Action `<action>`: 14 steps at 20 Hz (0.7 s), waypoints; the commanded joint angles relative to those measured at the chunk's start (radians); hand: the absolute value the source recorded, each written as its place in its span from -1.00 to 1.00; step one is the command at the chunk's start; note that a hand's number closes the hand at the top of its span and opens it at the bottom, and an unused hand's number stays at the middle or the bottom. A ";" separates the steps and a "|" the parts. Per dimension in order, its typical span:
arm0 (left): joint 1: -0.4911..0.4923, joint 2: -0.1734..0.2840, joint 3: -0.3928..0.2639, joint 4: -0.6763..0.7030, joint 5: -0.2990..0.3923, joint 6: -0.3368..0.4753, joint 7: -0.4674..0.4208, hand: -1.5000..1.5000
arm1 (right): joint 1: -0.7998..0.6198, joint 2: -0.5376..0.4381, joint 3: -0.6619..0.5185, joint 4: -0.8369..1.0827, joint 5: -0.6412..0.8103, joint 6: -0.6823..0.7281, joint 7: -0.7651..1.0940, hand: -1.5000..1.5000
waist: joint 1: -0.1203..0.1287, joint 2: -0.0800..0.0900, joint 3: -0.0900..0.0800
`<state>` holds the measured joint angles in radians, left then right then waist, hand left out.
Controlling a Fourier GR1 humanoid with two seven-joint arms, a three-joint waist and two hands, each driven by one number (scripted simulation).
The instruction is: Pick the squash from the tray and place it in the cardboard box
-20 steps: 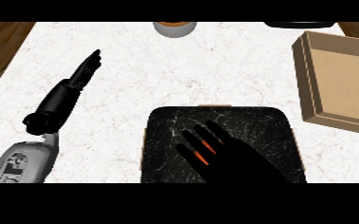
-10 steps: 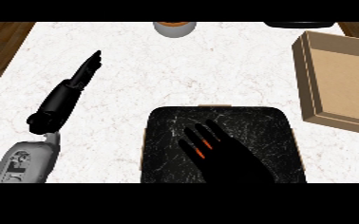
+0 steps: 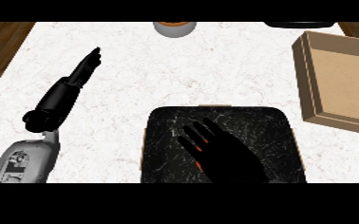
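White marble counter [image 3: 175, 71]. Black tray [image 3: 273, 123] near front edge; right hand [image 3: 224, 154] spread flat over it, orange squash [image 3: 198, 148] peeking between fingers. Cardboard box [image 3: 329, 80] right of tray. Left hand [image 3: 82, 69] open, left of tray.

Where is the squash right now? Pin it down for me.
In the head view the squash shows only as orange slivers under the right hand, which lies over it on the black tray, left of the cardboard box.
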<state>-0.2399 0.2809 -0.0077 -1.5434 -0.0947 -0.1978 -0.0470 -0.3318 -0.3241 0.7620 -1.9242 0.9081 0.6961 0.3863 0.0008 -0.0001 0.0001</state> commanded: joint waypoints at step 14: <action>-0.008 -0.066 0.011 0.061 -0.080 0.002 -0.039 0.00 | 0.036 0.084 -0.024 0.246 0.208 -0.118 -0.198 -1.00 | 0.000 0.001 0.000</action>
<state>-0.2158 0.2403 0.0112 -1.5336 -0.1465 -0.2127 -0.0746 -0.2931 -0.2665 0.7152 -1.7717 1.0746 0.6396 0.2511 0.0009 -0.0001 0.0000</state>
